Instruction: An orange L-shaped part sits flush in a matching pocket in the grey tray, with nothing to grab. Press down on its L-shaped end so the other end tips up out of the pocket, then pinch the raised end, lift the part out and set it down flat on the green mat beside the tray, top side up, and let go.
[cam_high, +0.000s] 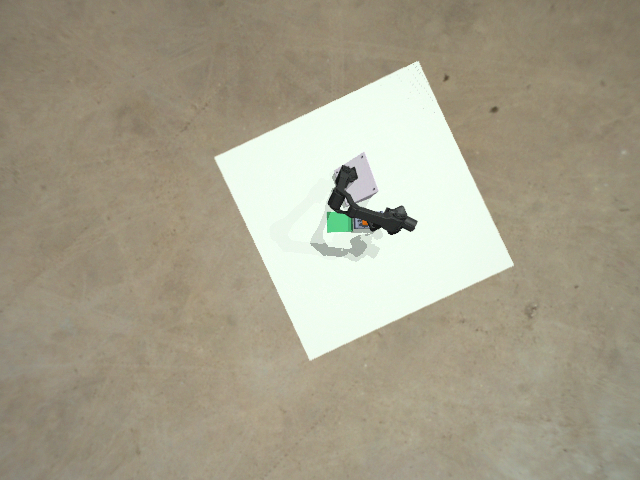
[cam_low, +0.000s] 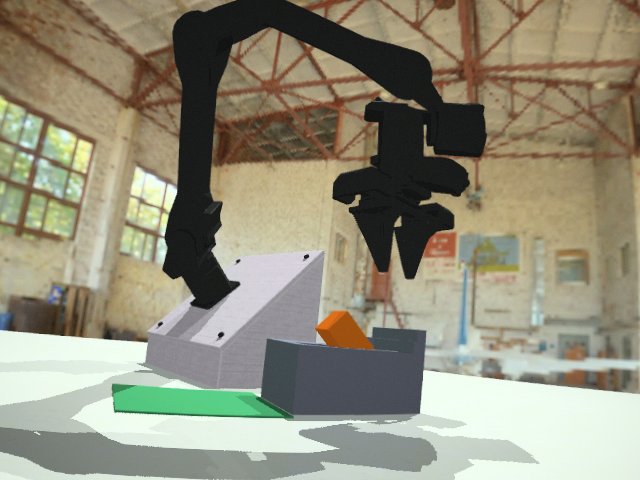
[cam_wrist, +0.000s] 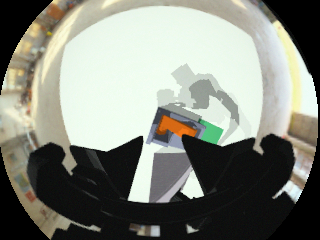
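Observation:
The orange part (cam_high: 364, 222) (cam_low: 343, 329) (cam_wrist: 175, 126) lies tilted in the grey tray (cam_low: 356, 382) (cam_wrist: 155, 122). Its end nearer the green mat (cam_high: 339, 222) (cam_low: 191, 401) (cam_wrist: 212, 132) sticks up above the tray wall. Its L-shaped end is down inside the tray, hidden by the wall in the exterior view. My gripper (cam_low: 396, 274) (cam_wrist: 163, 138) is open and empty, pointing down. It hangs well above the tray, to the right of the raised end in the exterior view. The mat lies flat beside the tray with nothing on it.
A pale sloped block (cam_high: 366, 178) (cam_low: 268, 304) (cam_wrist: 167, 175) carries the arm's base and stands close behind the tray and mat. The tray has a higher wall section at the end away from the mat. The arm arches over from the block.

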